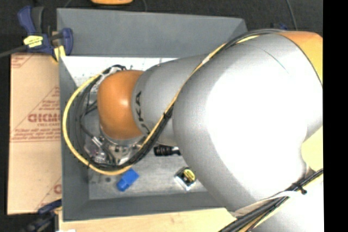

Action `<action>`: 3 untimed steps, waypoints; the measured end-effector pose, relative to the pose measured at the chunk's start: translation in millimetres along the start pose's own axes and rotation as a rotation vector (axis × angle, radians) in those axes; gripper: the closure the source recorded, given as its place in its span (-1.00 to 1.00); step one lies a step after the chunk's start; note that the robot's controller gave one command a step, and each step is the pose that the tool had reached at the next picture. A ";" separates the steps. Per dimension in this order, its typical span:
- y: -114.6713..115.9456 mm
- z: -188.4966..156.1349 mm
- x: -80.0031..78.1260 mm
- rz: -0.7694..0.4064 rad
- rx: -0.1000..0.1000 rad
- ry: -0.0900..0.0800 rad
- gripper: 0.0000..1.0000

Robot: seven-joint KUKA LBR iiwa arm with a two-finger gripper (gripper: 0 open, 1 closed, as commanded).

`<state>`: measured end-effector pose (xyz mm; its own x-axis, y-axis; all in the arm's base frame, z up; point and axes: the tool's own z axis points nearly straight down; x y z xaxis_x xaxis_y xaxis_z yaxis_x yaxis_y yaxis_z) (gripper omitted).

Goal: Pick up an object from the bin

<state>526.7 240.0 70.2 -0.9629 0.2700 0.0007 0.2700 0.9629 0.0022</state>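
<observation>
Grey bin (73,187): arm (244,117) reaching in, end effector (106,154) sitting near left wall. Cannot tell how open it is, or whether it is holding anything. Blue block (128,180) lying just beside it, yellow-black piece (186,177) farther right. Judging pick not done: grasp and lift remaining.

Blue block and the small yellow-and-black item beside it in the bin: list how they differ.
Colour: the blue block is one plain blue; the yellow-and-black item mixes yellow, black and a pale part. Place: the blue block lies left, just below the arm's wrist; the yellow-and-black item lies further right, by the arm's grey link. Shared: both are small and lie loose on the bin floor near its front wall.
</observation>
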 end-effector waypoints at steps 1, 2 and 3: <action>-2.0 -0.1 -2.1 0.004 0.001 -0.002 1.00; -5.6 -69.4 -15.8 0.019 -0.003 -0.009 1.00; -6.8 -65.2 -14.1 0.017 0.002 -0.003 -1.00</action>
<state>538.5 229.5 135.4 -0.9582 0.2861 -0.0023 0.2861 0.9582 0.0004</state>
